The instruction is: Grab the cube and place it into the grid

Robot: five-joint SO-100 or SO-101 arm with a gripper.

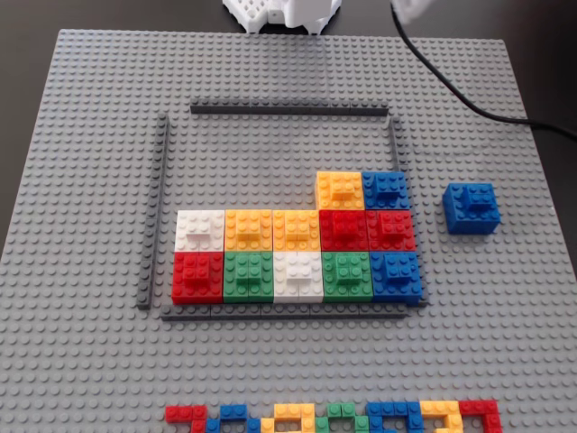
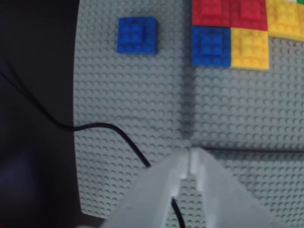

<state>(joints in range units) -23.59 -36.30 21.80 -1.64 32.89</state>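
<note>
blue cube waits outside the grid

the cube (image 1: 471, 208) sits on the studded grey surface (image 1: 90, 361) just beyond the grid (image 1: 392, 149) at its 3 o'clock side, apart from it. in the wrist view the claw (image 2: 191, 164) is closed, tips together, holding nothing, with the cube at 11 o'clock.

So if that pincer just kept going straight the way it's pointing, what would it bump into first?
In the wrist view, the shut pincer points along the grid's dark strip, toward the blue cube in the grid. It would probably touch the grey baseplate first, but depth is unclear. The loose blue cube sits off to the left.
</note>
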